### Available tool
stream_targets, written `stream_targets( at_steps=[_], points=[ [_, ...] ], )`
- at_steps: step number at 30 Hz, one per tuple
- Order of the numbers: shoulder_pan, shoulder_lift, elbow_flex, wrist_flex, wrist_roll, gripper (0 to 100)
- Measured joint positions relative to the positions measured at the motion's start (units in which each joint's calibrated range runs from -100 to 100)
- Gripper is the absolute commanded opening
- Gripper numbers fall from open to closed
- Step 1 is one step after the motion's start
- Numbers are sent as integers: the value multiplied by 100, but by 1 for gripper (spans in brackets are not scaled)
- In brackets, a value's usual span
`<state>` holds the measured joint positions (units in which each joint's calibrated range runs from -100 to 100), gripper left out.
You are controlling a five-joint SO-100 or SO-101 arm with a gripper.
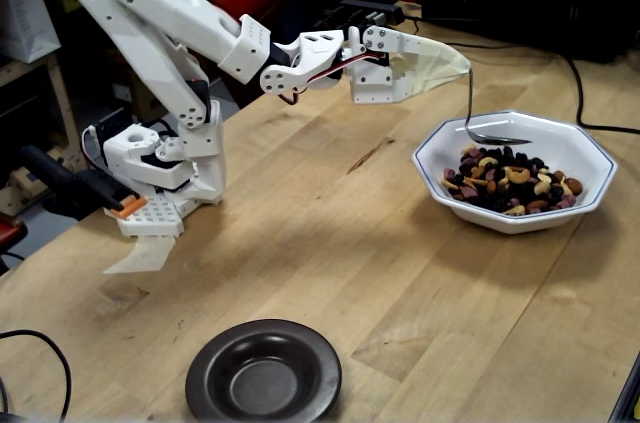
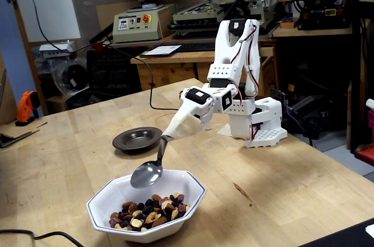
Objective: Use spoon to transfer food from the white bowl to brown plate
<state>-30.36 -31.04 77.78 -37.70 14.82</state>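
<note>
My gripper (image 1: 460,65), wrapped in a cream covering, is shut on the thin handle of the silver spoon (image 1: 497,137). The spoon hangs down with its oval bowl just above the food (image 1: 508,183), a mix of nuts and dark raisins in the white bowl (image 1: 588,148). In the other fixed view the gripper (image 2: 167,138) holds the spoon (image 2: 146,174) over the far rim of the white bowl (image 2: 194,186); the food (image 2: 147,212) lies below it. I see no food on the spoon. The brown plate (image 1: 263,371) is empty; it also shows behind the bowl (image 2: 137,139).
The arm's white base (image 1: 160,183) stands at the table's left. Black cables (image 1: 575,83) run behind the bowl, another (image 1: 40,343) at the front left corner. A workbench with machines (image 2: 175,19) stands beyond the table.
</note>
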Motion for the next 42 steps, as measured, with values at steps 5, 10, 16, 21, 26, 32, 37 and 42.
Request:
stream_targets(
  at_steps=[5,10,16,21,26,32,37,42],
  points=[
    [0,550,0,0,0,4],
    [0,859,0,0,0,4],
    [131,867,0,0,0,4],
    [701,867,-8,0,0,4],
    [1102,867,-185,0,0,4],
    [1124,867,-219,0,0,4],
    [942,902,-219,-8,0,4],
    [723,910,-219,-8,5,4]
  ],
)
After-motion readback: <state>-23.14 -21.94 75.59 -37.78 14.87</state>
